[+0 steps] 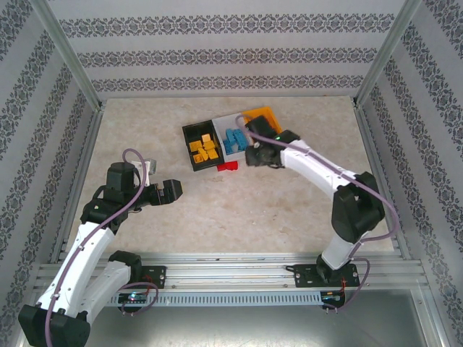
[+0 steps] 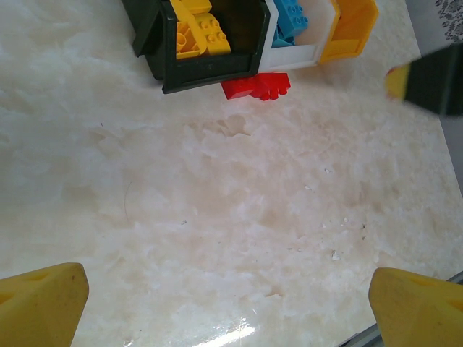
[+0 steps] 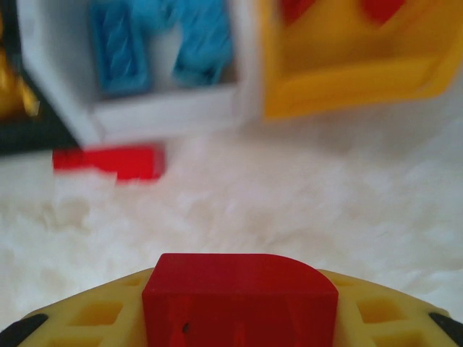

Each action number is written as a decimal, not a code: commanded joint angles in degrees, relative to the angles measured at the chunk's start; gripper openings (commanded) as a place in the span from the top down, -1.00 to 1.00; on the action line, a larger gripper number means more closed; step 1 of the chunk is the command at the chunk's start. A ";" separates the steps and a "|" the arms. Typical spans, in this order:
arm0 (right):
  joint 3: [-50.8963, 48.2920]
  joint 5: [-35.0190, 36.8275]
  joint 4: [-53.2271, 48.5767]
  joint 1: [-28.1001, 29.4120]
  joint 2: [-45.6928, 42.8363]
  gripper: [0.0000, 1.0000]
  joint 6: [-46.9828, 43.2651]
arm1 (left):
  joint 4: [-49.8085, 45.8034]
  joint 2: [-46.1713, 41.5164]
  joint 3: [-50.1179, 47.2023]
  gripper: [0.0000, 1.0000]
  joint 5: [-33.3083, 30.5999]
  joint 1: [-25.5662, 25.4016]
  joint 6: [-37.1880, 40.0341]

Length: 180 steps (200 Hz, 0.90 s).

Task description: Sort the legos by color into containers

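Note:
My right gripper (image 3: 240, 318) is shut on a red lego (image 3: 240, 293), held between its yellow fingers (image 3: 94, 314) well above the table. From above, this gripper (image 1: 252, 155) hovers at the near side of the containers. The black container (image 1: 189, 137) holds yellow legos (image 1: 203, 150). Blue legos (image 1: 233, 139) lie in the white container (image 1: 226, 120). In the orange-yellow container (image 3: 347, 79) I see red legos (image 3: 295, 9). Another red lego (image 1: 228, 166) lies on the table before the bins. My left gripper (image 1: 171, 191) stands open and empty over bare table, left of the bins.
The table is ringed by a metal frame and patterned walls (image 1: 217, 54). Both arm bases sit on the rail (image 1: 231, 275) at the near edge. Open tabletop (image 2: 231, 202) stretches between my left gripper and the bins.

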 commanded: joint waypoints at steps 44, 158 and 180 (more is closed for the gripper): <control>12.51 -4.98 5.88 -11.57 10.13 0.14 2.73 | -1.06 0.38 -0.03 -1.00 0.75 0.89 1.31; 30.31 -9.57 3.90 -14.82 22.92 -0.64 0.35 | -1.39 1.30 -0.01 -1.00 0.24 0.94 1.43; 22.64 -10.49 6.70 -13.98 16.73 -0.65 0.91 | -1.37 1.15 -0.08 -1.00 0.16 0.91 1.36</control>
